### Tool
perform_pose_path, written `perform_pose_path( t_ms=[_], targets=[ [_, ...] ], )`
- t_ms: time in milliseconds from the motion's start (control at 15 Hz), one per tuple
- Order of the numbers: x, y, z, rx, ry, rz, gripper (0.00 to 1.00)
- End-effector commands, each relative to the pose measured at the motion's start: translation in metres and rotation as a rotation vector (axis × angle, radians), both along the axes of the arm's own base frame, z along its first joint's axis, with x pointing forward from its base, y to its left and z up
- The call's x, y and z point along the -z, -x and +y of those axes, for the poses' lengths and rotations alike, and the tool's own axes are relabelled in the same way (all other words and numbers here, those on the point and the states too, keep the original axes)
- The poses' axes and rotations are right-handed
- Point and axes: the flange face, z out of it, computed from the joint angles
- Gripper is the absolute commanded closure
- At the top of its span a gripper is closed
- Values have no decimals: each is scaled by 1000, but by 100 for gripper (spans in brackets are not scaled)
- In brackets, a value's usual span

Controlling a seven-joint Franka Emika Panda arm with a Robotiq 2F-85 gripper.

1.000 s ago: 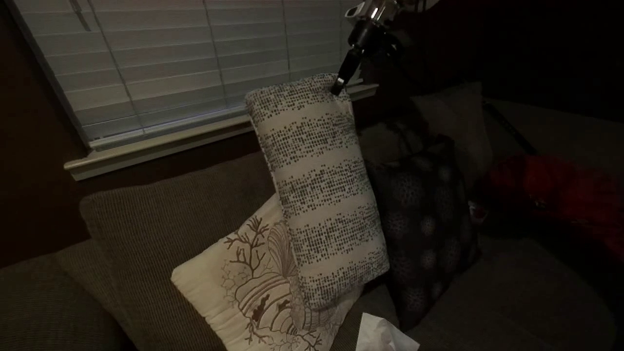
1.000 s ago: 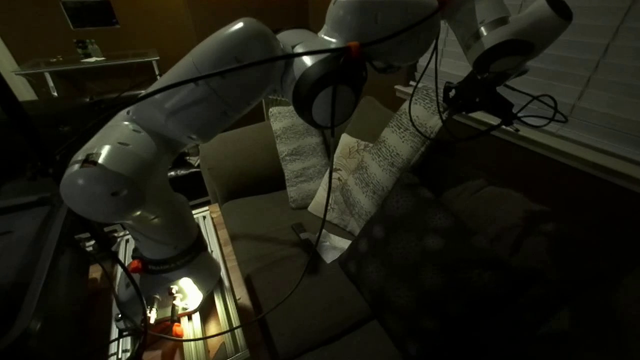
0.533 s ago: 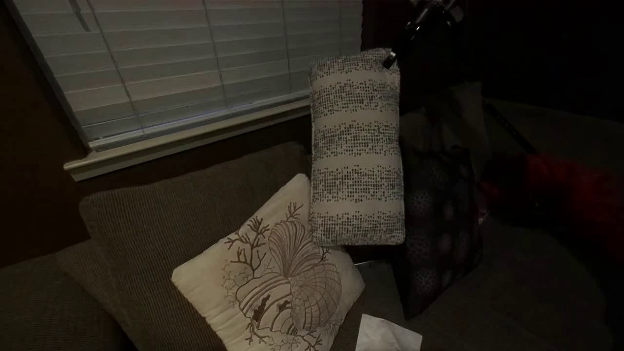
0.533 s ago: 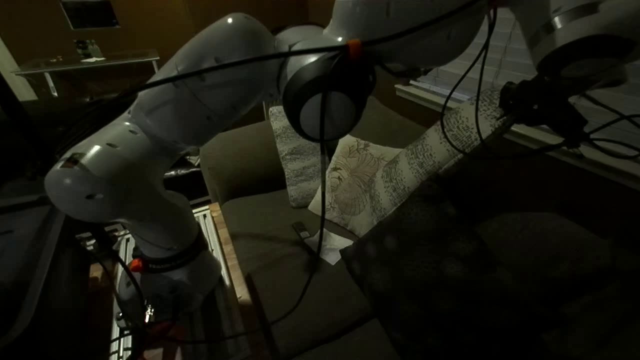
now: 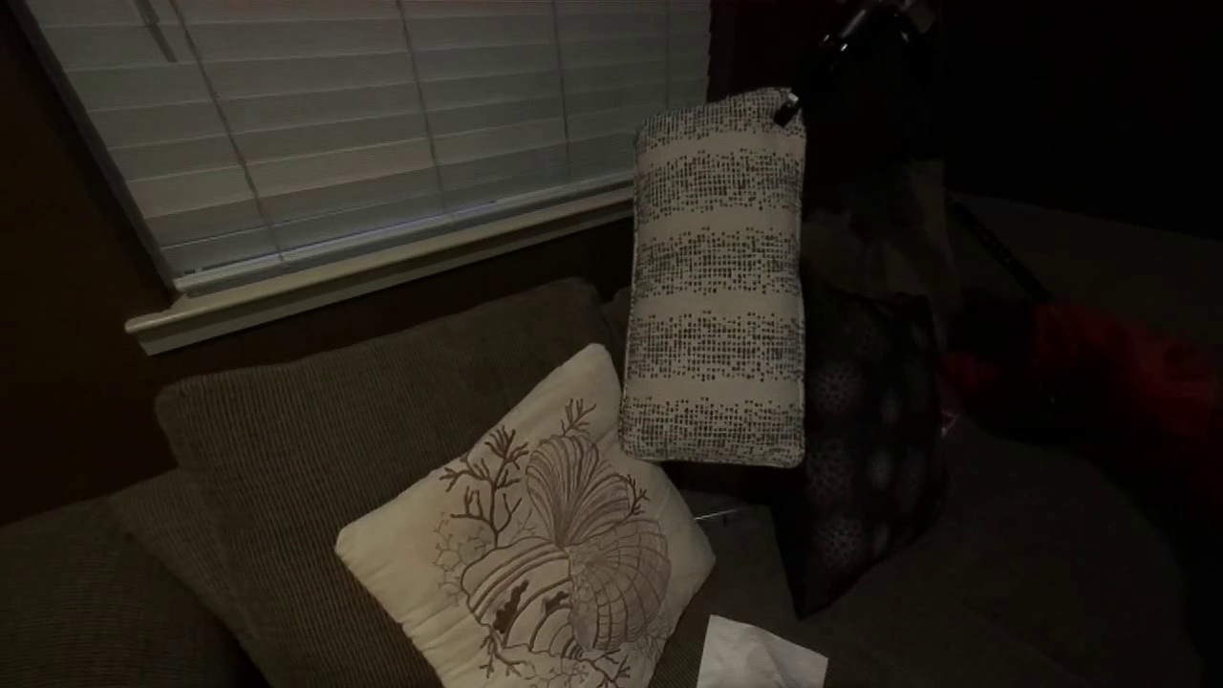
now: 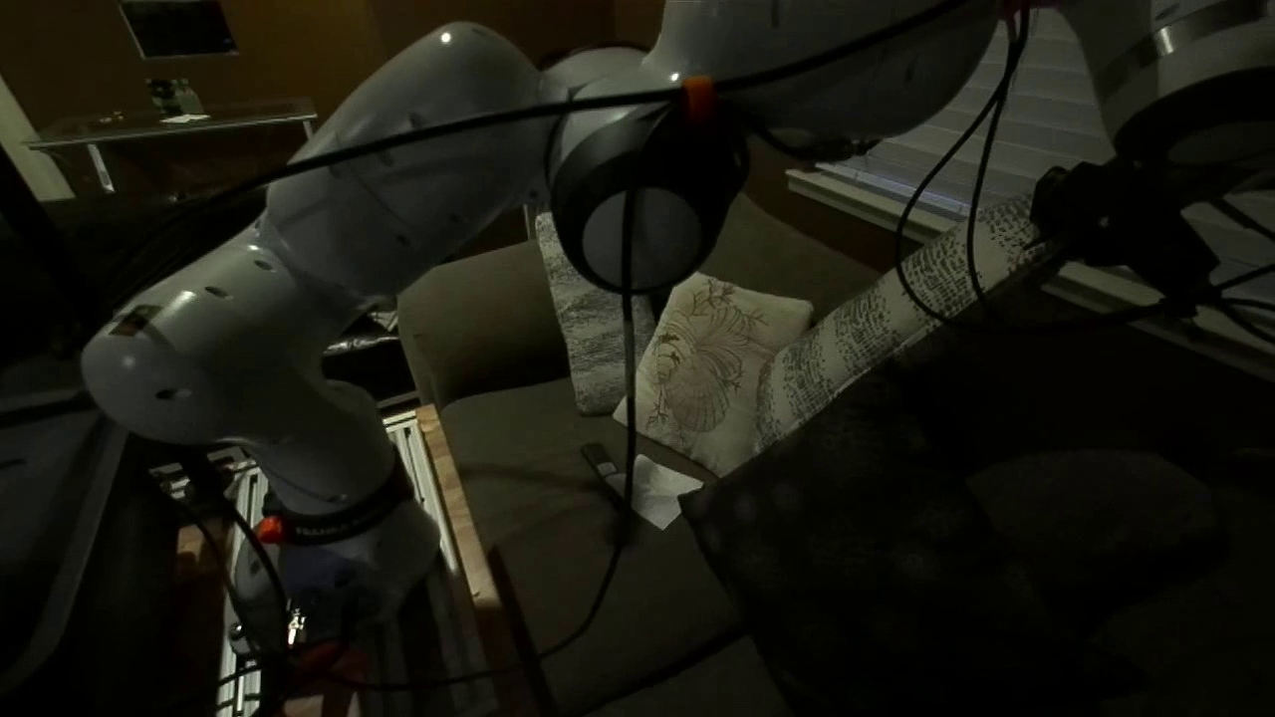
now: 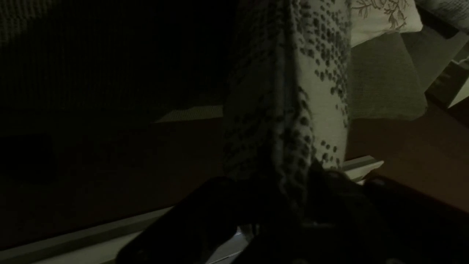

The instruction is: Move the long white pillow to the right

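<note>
The long white pillow is off-white with bands of small dark flecks. My gripper is shut on its top right corner, and the pillow hangs nearly upright below. In the other exterior view the pillow slants down from the gripper, which is partly dark there. In the wrist view the dark fingers pinch the pillow's edge, and the pillow runs away from them. Its lower end is beside the square cream pillow and in front of the dark dotted pillow. I cannot tell whether it touches them.
The square cream pillow leans on the sofa back. The dark dotted pillow stands right of it. A white paper and a remote lie on the seat. A window sill runs behind. Another flecked pillow stands by the armrest.
My gripper has moved right and up with the long white pillow. The pillow's lower end has come off the front of the cream pillow and swung more upright. The last half second shows little movement.
</note>
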Motion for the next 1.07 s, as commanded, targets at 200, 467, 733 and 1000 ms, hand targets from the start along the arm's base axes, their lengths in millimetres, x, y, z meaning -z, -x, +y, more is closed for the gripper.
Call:
perform_pose_path(
  t_ms=[200, 467, 733, 1000],
  targets=[
    [-26, 23, -78, 287, -86, -12, 94],
    [-40, 64, -144, 455, -130, 32, 94],
    [-47, 89, -193, 630, -152, 15, 52],
    [-77, 90, -209, 827, -167, -78, 25]
  ],
)
